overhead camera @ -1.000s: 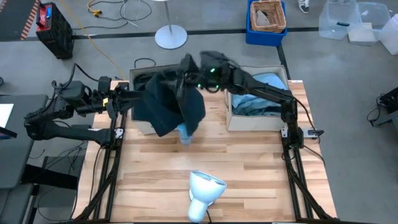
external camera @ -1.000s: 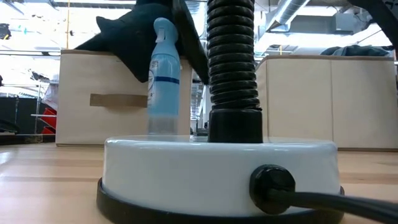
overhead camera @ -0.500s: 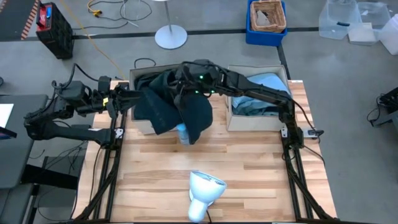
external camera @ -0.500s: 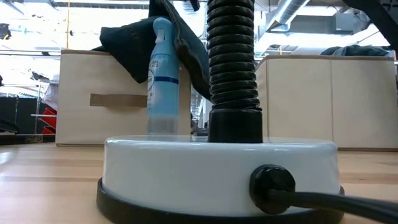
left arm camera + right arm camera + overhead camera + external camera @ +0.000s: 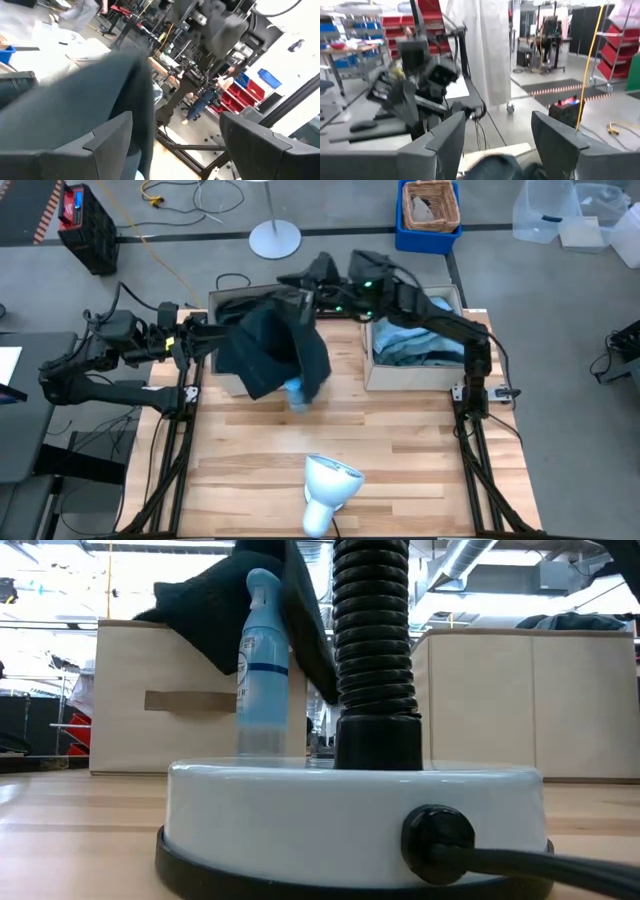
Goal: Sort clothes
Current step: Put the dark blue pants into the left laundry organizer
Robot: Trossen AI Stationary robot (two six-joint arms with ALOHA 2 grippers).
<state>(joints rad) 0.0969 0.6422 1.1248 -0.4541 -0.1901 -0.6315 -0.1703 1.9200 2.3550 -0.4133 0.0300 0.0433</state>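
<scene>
Dark teal-black garment [image 5: 272, 350] draped over box edge, turquoise clothes [image 5: 415, 338] boxed

Colours on the sorting table

Dark teal-black garment [image 5: 272, 348] draped over the left beige box [image 5: 160, 700]; pale turquoise and grey-blue clothes [image 5: 412, 340] in the right beige box [image 5: 408, 372]; light blue bottle [image 5: 263, 660] with a darker blue band; white lamp [image 5: 328, 485] with black ribbed neck; light wood table [image 5: 400, 450]; blue crate [image 5: 428, 225] on grey floor.

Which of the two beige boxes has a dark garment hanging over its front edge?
The left box, nearest the left arm. A dark garment spills over its front, hiding part of the spray bottle. The right box holds only light blue and grey-blue clothes inside.
</scene>
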